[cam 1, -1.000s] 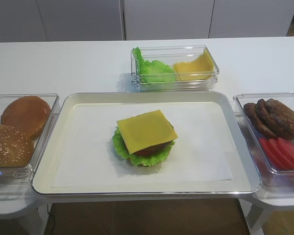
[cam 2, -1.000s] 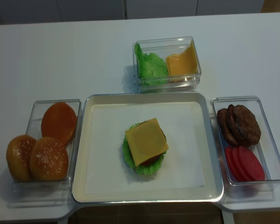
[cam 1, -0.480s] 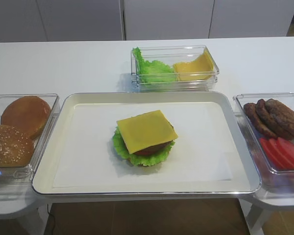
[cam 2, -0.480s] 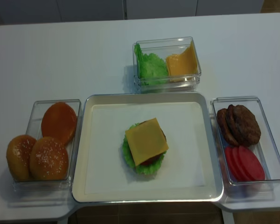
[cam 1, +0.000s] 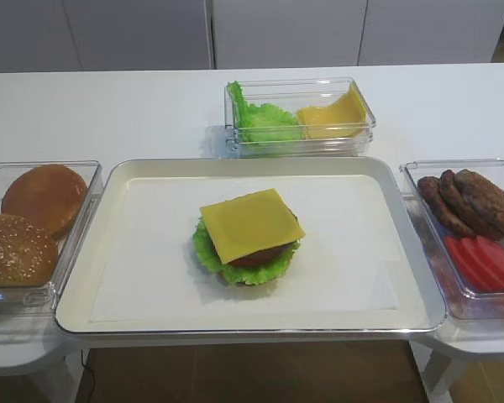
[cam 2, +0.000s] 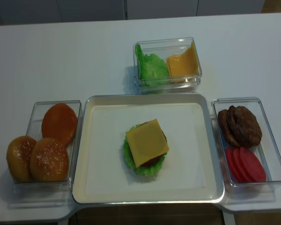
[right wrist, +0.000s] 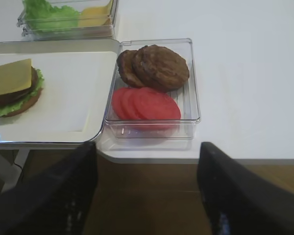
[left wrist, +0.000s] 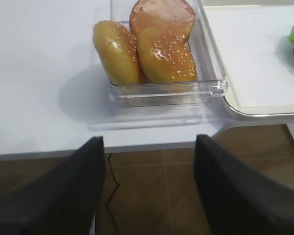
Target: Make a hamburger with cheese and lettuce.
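Note:
The hamburger (cam 1: 250, 256) sits mid-tray: bun base, ruffled green lettuce (cam 1: 208, 254), red slice, brown patty. A square yellow cheese (cam 1: 251, 223) slice lies flat on top, wider than the patty; from above the cheese (cam 2: 146, 142) covers most of the stack. More lettuce (cam 1: 260, 122) and cheese slices (cam 1: 332, 117) lie in the back box. Neither gripper shows in the high views. My right gripper (right wrist: 147, 152) hangs open and empty off the table's front edge, before the patty box. My left gripper (left wrist: 149, 142) is open and empty before the bun box.
The silver tray (cam 1: 109, 252) with white paper fills the middle. A clear box (cam 1: 76, 180) on the left holds buns (left wrist: 164, 54). On the right a clear box (right wrist: 193, 83) holds brown patties (right wrist: 159, 66) and tomato slices (right wrist: 147, 104). The table's front edge is close to both grippers.

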Controlling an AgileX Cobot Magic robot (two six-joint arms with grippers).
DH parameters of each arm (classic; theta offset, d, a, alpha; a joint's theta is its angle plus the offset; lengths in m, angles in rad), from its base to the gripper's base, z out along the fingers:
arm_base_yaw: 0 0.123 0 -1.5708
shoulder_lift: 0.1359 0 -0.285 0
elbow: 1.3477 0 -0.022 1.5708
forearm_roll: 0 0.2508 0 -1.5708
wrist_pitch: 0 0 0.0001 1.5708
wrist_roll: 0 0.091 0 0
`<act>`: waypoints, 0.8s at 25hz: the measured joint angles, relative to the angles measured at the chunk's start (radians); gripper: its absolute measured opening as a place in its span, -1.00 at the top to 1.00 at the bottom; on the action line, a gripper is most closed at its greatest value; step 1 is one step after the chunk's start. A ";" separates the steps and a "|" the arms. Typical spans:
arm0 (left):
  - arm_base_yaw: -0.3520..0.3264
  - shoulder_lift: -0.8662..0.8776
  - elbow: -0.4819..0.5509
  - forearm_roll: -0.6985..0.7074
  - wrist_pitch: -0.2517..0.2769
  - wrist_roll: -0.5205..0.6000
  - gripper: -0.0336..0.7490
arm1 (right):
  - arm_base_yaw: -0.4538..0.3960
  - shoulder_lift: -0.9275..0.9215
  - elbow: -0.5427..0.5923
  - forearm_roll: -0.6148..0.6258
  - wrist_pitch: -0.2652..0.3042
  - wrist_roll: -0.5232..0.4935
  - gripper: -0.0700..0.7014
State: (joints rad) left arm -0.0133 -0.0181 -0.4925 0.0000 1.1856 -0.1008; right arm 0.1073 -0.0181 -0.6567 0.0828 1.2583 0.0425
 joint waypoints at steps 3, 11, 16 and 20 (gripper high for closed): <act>0.000 0.000 0.000 0.000 0.000 0.000 -0.19 | 0.000 -0.001 0.031 0.002 -0.013 -0.002 -0.48; 0.000 0.000 0.000 0.000 0.000 0.000 -0.19 | 0.000 -0.001 0.108 -0.009 -0.115 -0.024 -0.48; 0.000 0.000 0.000 0.000 0.000 0.000 -0.19 | 0.000 -0.001 0.143 -0.018 -0.144 -0.024 -0.48; 0.000 0.000 0.000 0.000 0.000 0.000 -0.19 | 0.000 -0.001 0.155 -0.019 -0.144 -0.026 -0.48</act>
State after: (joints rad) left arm -0.0133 -0.0181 -0.4925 0.0000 1.1856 -0.1008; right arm 0.1073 -0.0187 -0.5018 0.0636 1.1148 0.0163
